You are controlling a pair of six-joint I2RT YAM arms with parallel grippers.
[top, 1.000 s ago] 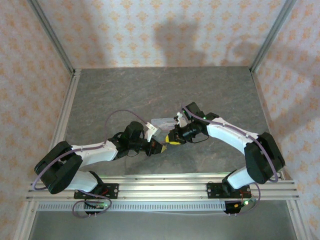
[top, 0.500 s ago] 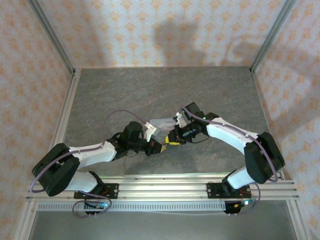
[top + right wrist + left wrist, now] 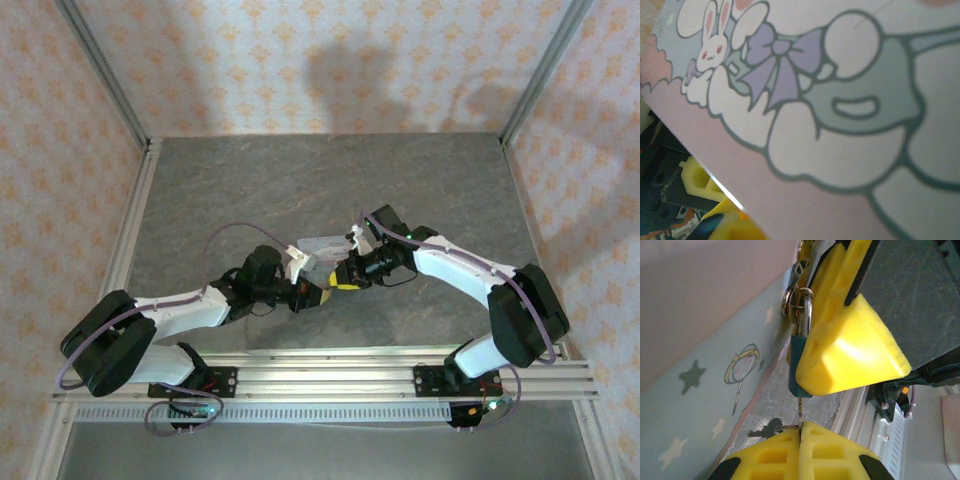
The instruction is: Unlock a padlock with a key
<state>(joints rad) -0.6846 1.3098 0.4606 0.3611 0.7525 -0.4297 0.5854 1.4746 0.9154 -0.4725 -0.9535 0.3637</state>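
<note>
Dark-blue small metal padlock (image 3: pixel 798 362) with a thin steel shackle sits against the pale-blue cartoon-printed tin (image 3: pixel 700 385), above the table. The right pincer (image 3: pixel 346 279) appears clamped on its body. The left pincer (image 3: pixel 801 429) is closed on the thin silvery key (image 3: pixel 800 412), whose tip meets the padlock's underside. Both look stiff, light and slick, so pinch them by their flat faces. I count one padlock, one tin, one working key and seemingly one spare key (image 3: pixel 767 430).

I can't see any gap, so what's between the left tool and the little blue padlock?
In the left wrist view, the thin key: pinched in the left tool, it reaches up to the padlock's underside.
</note>
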